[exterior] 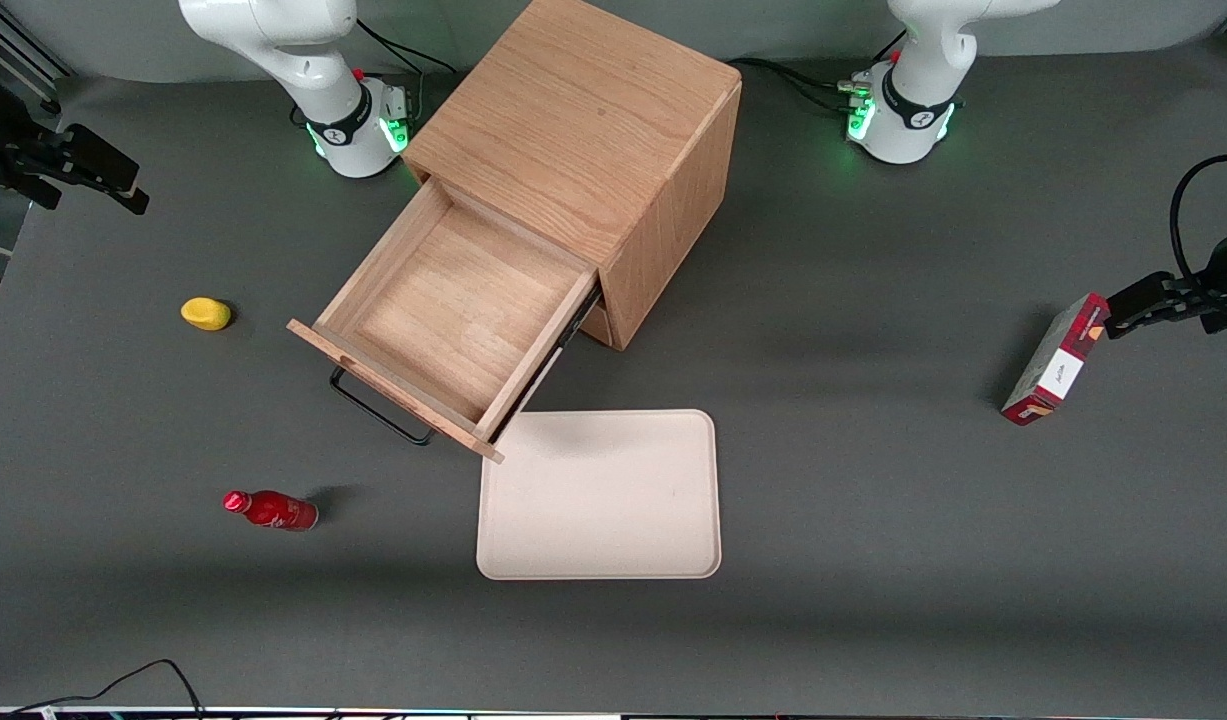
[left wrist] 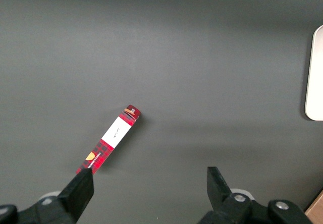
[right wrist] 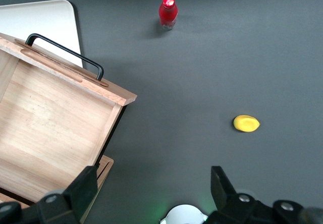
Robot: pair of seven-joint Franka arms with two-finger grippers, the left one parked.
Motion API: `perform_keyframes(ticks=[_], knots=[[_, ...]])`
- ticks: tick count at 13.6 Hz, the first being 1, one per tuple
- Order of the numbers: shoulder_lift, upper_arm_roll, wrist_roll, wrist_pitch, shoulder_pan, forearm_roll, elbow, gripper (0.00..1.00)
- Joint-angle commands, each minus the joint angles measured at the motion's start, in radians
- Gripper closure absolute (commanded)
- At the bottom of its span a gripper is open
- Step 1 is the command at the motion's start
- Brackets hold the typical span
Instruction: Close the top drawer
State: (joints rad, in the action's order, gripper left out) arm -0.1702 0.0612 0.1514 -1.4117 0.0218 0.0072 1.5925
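The oak cabinet (exterior: pixel 583 130) stands near the middle of the table, turned at an angle. Its top drawer (exterior: pixel 453 310) is pulled far out and shows a bare light-wood floor (right wrist: pixel 50 128). A thin black bar handle (exterior: pixel 378 410) runs along the drawer front (right wrist: pixel 65 52). My gripper (exterior: pixel 123 185) hangs above the table toward the working arm's end, well apart from the drawer and farther from the front camera than the yellow thing. In the right wrist view the gripper (right wrist: pixel 151 176) is open wide, with nothing held between its fingers (right wrist: pixel 83 188).
A small yellow object (exterior: pixel 206 313) (right wrist: pixel 246 123) and a red bottle (exterior: pixel 271 510) (right wrist: pixel 168 12) lie on the table beside the drawer. A cream tray (exterior: pixel 601 495) (right wrist: pixel 40 22) lies just in front of the drawer front. A red box (exterior: pixel 1056 360) sits toward the parked arm's end.
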Motion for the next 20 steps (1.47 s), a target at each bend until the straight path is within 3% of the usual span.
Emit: perform_keyframes(ticks=[1, 8, 17, 20], knots=[[0.021, 0.005, -0.023, 0.019, 0.007, 0.002, -0.028, 0.00], [0.040, 0.014, -0.050, 0.022, -0.034, 0.001, -0.057, 0.00], [0.455, 0.081, -0.285, 0.088, -0.056, -0.024, -0.595, 0.00], [0.543, 0.080, -0.283, 0.067, -0.080, -0.035, -0.678, 0.00]])
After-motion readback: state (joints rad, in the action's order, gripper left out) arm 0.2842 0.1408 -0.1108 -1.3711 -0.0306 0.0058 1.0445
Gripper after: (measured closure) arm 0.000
